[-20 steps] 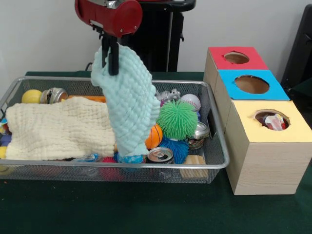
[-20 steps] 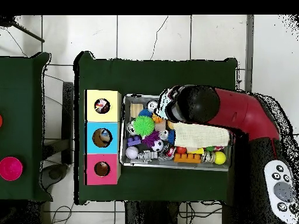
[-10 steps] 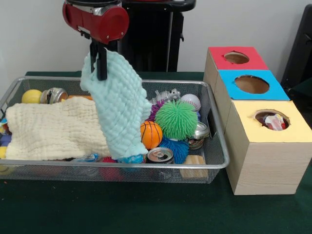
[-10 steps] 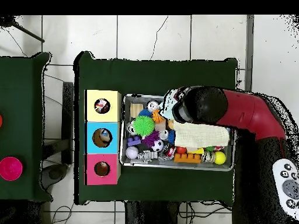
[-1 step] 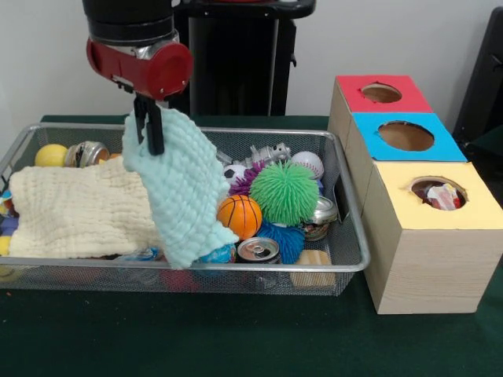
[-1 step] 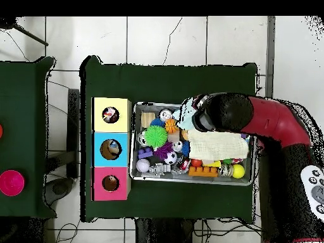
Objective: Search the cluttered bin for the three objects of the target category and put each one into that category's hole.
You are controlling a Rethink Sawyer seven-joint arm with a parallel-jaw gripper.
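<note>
Front view: the gripper of a red and black arm is clamped on the top corner of a pale green cloth, which hangs from it over the middle of a wire bin. The cloth's lower edge drapes down to the bin's near rim, just left of an orange ball. A cream cloth lies spread over the bin's left half, and the green cloth overlaps its right edge. A yellow ball and a metal can sit in the bin's far left corner. In the right half a spiky green ball rests on top of the clutter, with a white baseball behind it, a spiky blue ball below it and a can top at the near rim. Right of the bin stand three boxes in a row, each with a round hole: a red box farthest, a blue box in the middle, a yellow box nearest, something showing inside its hole.

Overhead view: the arm reaches across the bin's upper right corner, covering the gripper. The green cloth peeks out at the arm's tip along the bin's upper edge. The cream cloth fills the bin's right part. The spiky green ball lies near the bin's left edge, beside the yellow box; the blue box and red box follow below it.
</note>
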